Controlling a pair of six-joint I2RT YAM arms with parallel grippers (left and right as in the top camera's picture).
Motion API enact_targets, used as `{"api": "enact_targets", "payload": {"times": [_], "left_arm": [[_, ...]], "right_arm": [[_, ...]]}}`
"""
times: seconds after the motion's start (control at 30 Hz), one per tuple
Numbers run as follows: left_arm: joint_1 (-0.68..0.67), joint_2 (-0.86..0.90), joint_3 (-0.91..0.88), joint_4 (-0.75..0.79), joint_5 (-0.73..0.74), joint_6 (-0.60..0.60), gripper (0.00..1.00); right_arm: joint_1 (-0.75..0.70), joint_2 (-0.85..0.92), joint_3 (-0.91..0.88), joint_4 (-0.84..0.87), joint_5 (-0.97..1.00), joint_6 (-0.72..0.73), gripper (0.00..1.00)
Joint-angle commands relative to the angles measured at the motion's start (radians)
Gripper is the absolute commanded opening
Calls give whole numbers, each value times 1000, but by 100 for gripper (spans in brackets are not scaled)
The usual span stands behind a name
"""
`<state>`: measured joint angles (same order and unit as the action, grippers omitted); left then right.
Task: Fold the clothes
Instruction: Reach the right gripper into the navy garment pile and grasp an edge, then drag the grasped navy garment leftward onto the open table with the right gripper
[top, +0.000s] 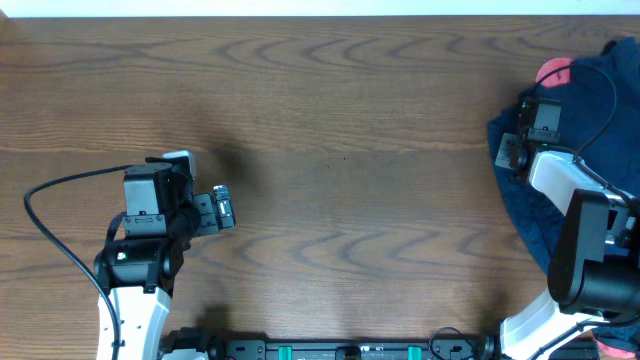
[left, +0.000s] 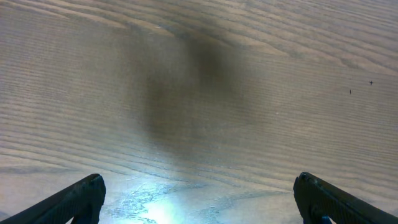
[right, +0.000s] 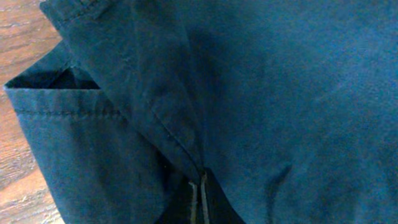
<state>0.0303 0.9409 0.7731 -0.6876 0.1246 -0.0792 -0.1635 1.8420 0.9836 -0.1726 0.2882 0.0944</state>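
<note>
Crumpled navy-blue clothes (top: 628, 130) with stitched seams, and a pink-red piece (top: 553, 72) at their 12 o'clock, lie at the table's (top: 350, 120) 3 o'clock edge. The right tool (right: 198, 200) is pinched closed on a navy fold. The left tool (top: 224, 210), at 8 o'clock, gapes wide and empty.

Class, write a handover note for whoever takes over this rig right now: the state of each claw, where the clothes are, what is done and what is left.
Left claw: open, empty, over bare table on the left side.
Right claw: appears shut on a fold of the navy clothes.
Clothes: bunched in a heap at the table's right edge, with a pink-red piece showing at the top of the heap.
Done: nothing folded yet.
Left: probably pull a garment to the middle, spread it flat and fold it, then do the rest.
</note>
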Motion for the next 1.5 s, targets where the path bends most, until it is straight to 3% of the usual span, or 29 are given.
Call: {"api": "enact_targets", "payload": {"times": [0.0,0.17,0.37,0.6,0.87,1.13,1.17,1.23,1.3,1.43,1.47], "left_arm": [[3,-1,21,0,3,-9,98],[3,-1,21,0,3,-9,98],[3,-1,21,0,2,-9,98],[3,-1,21,0,3,-9,98],[3,-1,21,0,3,-9,98],[3,-1,21,0,3,-9,98],[3,-1,21,0,3,-9,98],[3,-1,21,0,3,-9,98],[3,-1,21,0,3,-9,98],[3,-1,21,0,7,-9,98],[3,-1,21,0,21,-9,98]], "right_arm": [[-8,5,18,1,-5,6,1],[0,-92,23,-25,-42,-7,1],[59,-311,61,-94,-331,-117,1],[351,-503,71,-172,-517,-182,1],[777,-414,68,-232,-525,-180,1],[950,-224,68,-228,-500,-145,1],[956,-212,68,-228,-463,-124,3],[956,-211,68,-229,-390,-70,16],[953,-232,69,-229,-347,-46,38],[931,-328,69,-240,-290,-37,69],[921,-363,69,-246,-264,-21,70]]}}
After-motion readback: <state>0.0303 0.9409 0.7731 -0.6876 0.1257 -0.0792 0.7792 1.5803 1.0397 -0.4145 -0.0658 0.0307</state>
